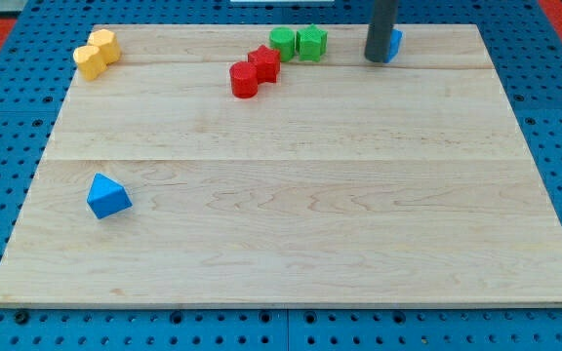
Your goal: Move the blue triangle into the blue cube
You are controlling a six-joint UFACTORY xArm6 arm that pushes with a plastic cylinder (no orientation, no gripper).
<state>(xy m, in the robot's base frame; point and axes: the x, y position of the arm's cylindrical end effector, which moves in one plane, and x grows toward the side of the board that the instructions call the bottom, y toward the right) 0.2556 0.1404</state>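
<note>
The blue triangle [107, 196] lies on the wooden board [291, 214] at the view's lower left. The blue cube [394, 42] sits near the board's top edge, right of centre, mostly hidden behind my dark rod. My tip [376, 58] rests on the board right at the cube's left side. The tip is far from the blue triangle, which lies well to the view's left and lower down.
Two red blocks [254, 71] sit touching near the top centre. Two green blocks [298, 42] sit side by side just above them. Two yellow blocks [97, 54] sit at the top left corner. Blue pegboard surrounds the board.
</note>
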